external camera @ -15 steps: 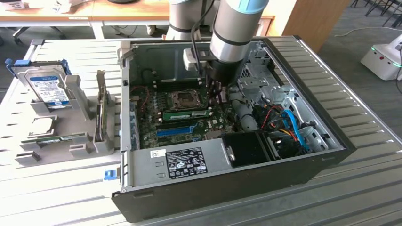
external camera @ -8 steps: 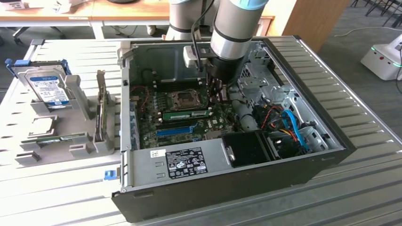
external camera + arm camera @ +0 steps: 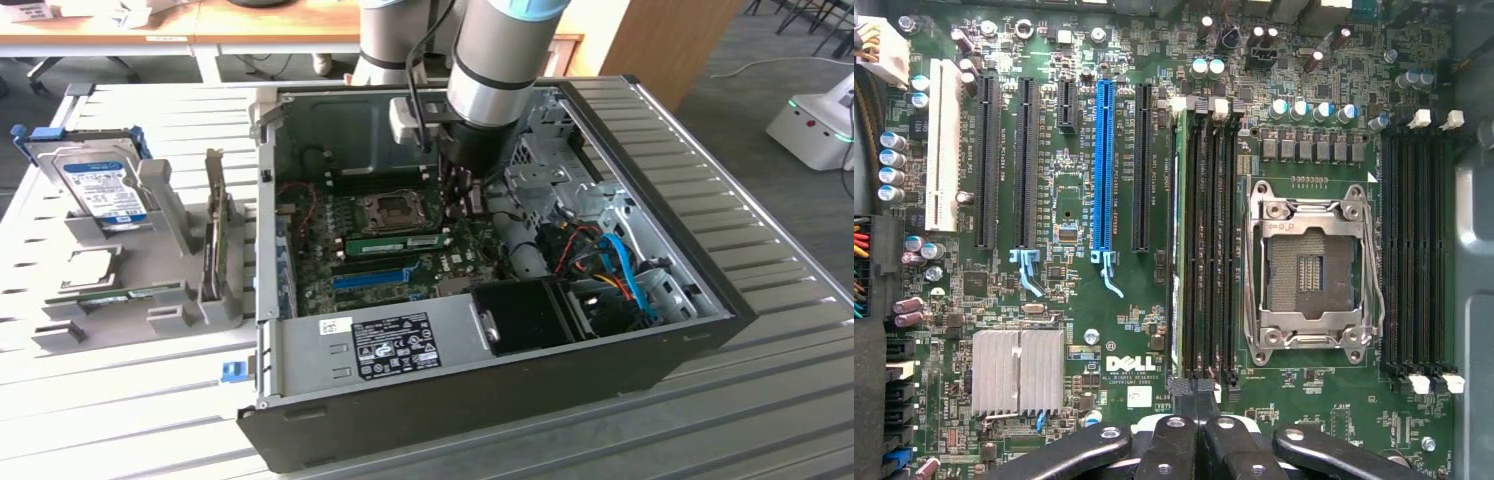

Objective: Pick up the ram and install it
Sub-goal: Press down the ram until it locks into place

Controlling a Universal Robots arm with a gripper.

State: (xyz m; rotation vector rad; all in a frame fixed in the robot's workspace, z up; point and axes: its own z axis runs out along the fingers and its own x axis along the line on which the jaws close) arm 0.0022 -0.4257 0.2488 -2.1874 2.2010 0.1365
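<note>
The long, thin green circuit-board ram [image 3: 395,242] is sitting edge-up in a memory slot on the green motherboard [image 3: 1124,330] inside the open black computer case [image 3: 534,380], just beside the square metal CPU socket [image 3: 1311,272]. In the wrist view it is showing as a narrow green strip [image 3: 1176,240] along the outermost of the black slots next to the socket. The black-fingered gripper [image 3: 1192,440] is hanging over one end of that slot bank with its fingers clenched together and nothing between them. Judging from this, picking up is finished and the stick is standing in its slot; whether the white end latches are fully locking cannot be told
</note>
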